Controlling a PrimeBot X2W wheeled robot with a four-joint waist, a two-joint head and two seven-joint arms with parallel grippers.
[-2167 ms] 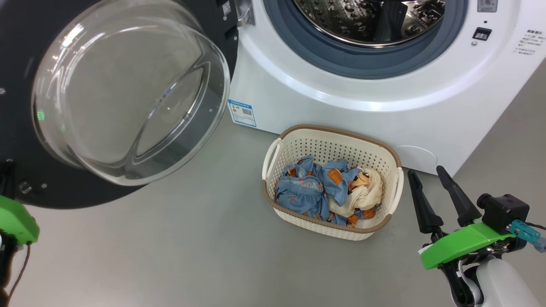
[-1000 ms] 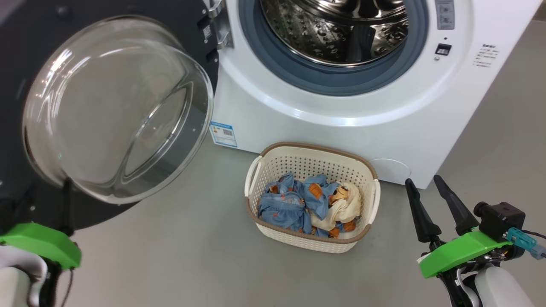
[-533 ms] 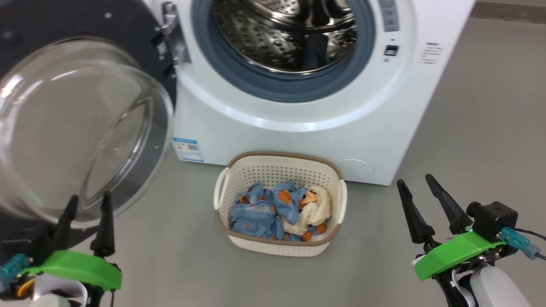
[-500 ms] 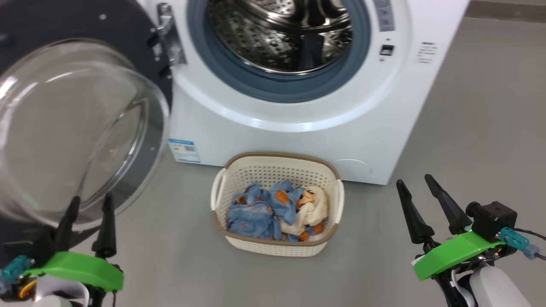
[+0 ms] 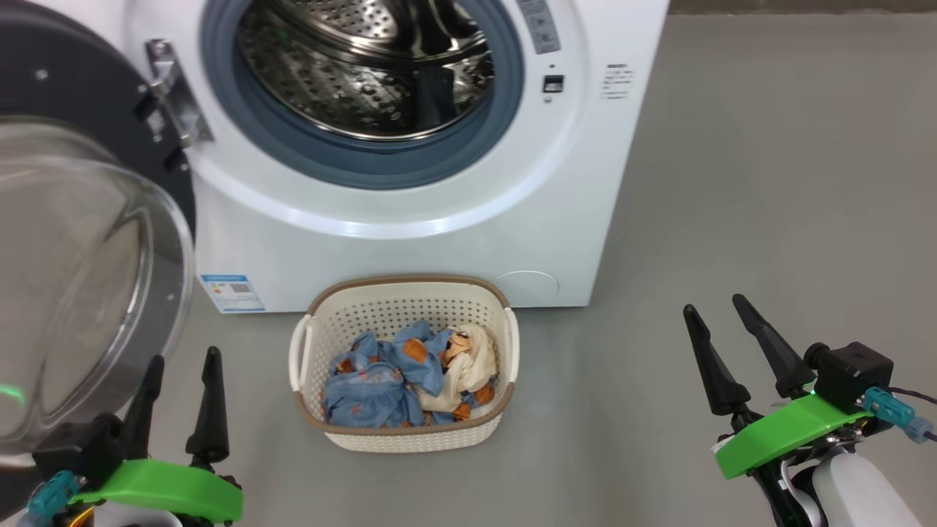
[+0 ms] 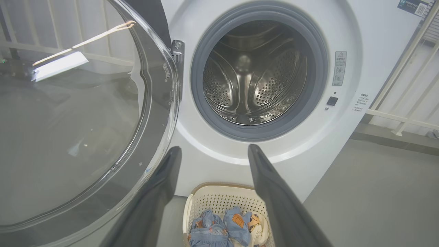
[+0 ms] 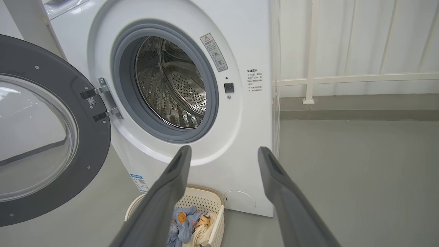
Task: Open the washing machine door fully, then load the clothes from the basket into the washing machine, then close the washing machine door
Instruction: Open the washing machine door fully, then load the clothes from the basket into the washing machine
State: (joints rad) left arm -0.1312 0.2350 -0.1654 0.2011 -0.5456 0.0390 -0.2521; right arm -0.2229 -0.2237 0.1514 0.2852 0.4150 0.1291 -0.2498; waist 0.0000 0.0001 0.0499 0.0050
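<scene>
Clothes [image 5: 406,377], soft, light and floppy, lie heaped in the basket [image 5: 410,280], probably best pinched at a raised blue fold, with the left pincer [image 5: 184,355] and right pincer [image 5: 713,304] gaping empty either side of the basket.

Bright, even light; glare streaks the door [image 6: 79,116].

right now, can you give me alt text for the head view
A white washer stands with its door open at the left and its steel drum empty. A basket of blue and cream clothes sits on the grey floor before it. The left gripper and right gripper are open and empty at the lower corners.
</scene>
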